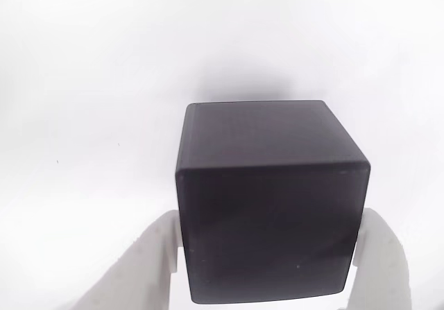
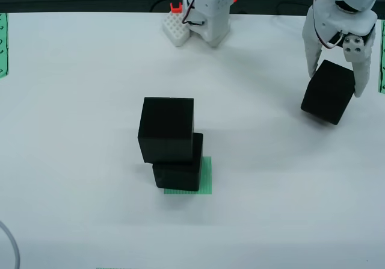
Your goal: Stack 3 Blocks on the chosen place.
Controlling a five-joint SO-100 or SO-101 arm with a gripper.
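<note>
Gripping the third block (image 2: 328, 92) in my hand (image 2: 334, 82) at the right of the overhead view, I see the two-block stack (image 2: 170, 144) on the green patch (image 2: 206, 176) well to my left.

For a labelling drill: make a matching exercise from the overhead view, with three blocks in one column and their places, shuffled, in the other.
Column 1
1. top block
2. bottom block
3. third block

Column 2
A. between the gripper fingers, at the right of the view
B. resting on the green striped patch
C. sitting on another block, shifted left of it

Pairs: 1-C, 2-B, 3-A
</note>
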